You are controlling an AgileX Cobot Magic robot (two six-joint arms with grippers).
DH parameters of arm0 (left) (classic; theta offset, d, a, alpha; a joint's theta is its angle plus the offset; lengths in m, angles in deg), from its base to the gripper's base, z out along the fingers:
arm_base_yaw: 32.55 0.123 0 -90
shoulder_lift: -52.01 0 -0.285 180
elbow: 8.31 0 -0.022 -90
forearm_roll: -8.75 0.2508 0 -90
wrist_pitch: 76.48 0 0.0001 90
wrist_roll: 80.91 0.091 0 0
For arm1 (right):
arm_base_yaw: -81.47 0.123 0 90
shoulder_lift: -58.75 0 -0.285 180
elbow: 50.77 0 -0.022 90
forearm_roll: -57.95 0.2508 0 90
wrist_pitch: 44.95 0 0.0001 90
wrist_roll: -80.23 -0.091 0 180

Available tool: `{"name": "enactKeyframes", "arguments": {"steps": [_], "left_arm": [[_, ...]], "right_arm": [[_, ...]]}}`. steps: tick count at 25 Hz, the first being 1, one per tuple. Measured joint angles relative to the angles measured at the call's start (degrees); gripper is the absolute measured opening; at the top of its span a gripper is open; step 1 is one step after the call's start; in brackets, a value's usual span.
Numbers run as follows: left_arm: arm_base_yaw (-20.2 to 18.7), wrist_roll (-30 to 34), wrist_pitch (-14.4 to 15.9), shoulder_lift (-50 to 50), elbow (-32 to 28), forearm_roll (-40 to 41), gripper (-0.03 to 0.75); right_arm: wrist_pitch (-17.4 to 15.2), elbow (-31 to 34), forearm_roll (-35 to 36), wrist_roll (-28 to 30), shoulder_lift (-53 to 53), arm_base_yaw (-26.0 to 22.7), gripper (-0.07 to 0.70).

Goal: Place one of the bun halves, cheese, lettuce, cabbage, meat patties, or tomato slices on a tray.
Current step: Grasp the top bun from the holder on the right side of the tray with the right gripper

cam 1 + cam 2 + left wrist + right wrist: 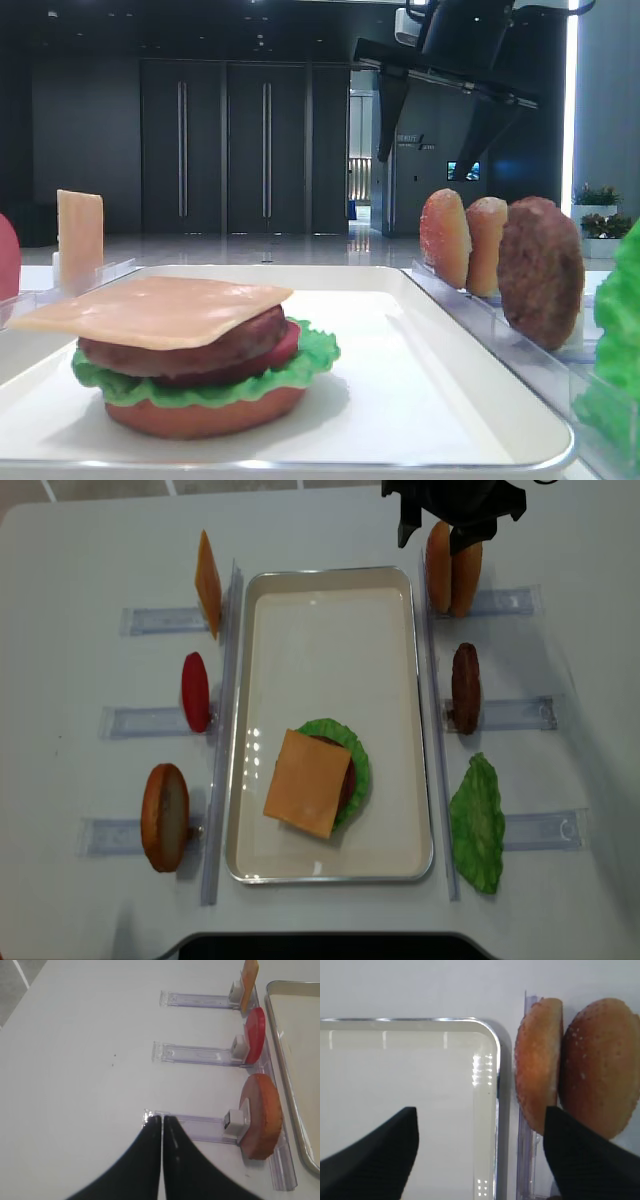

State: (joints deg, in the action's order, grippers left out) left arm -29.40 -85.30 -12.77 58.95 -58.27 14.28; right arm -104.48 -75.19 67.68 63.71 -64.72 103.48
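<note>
- Exterior high realsense view gives us the white tray point(420, 730) as our landmark, lying in the middle of the table point(80, 540).
- On the tray, toward its near end, we see a stack: a reddish bun base point(205, 415) at the bottom, then lettuce point(310, 360), a tomato slice point(283, 350), a meat patty point(180, 352), and a cheese slice point(308, 783) lying on top.
- Just beside the tray's far right corner, two bun halves point(452, 565) stand on edge in a clear rack point(505, 602), touching each other.
- We see the right gripper point(440, 530) hanging above those bun halves with its jaws spread apart; from the right wrist view one finger sits over the tray and the other over the buns, gripping nothing.
- Further along the tray's right side stand a second meat patty point(464, 687) and a loose lettuce leaf point(478, 823).
- On the tray's left side, each at a rack, stand a spare cheese slice point(207, 583), a red tomato slice point(195, 691) and another bun point(165, 816).
- We find the left gripper point(162, 1125) well to the left of the tray, nearer to us than the racks, jaws pressed together and holding nothing.
</note>
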Motion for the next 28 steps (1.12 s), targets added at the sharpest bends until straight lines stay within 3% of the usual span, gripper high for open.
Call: {"name": "enactKeyframes", "arguments": {"steps": [28], "left_arm": [[0.0, 0.0, 0.0, 0.0, 0.0, 0.0, 0.0]], "right_arm": [[3.7, 0.0, -2.7, 0.5, -2.5, -0.9, 0.496]]}}
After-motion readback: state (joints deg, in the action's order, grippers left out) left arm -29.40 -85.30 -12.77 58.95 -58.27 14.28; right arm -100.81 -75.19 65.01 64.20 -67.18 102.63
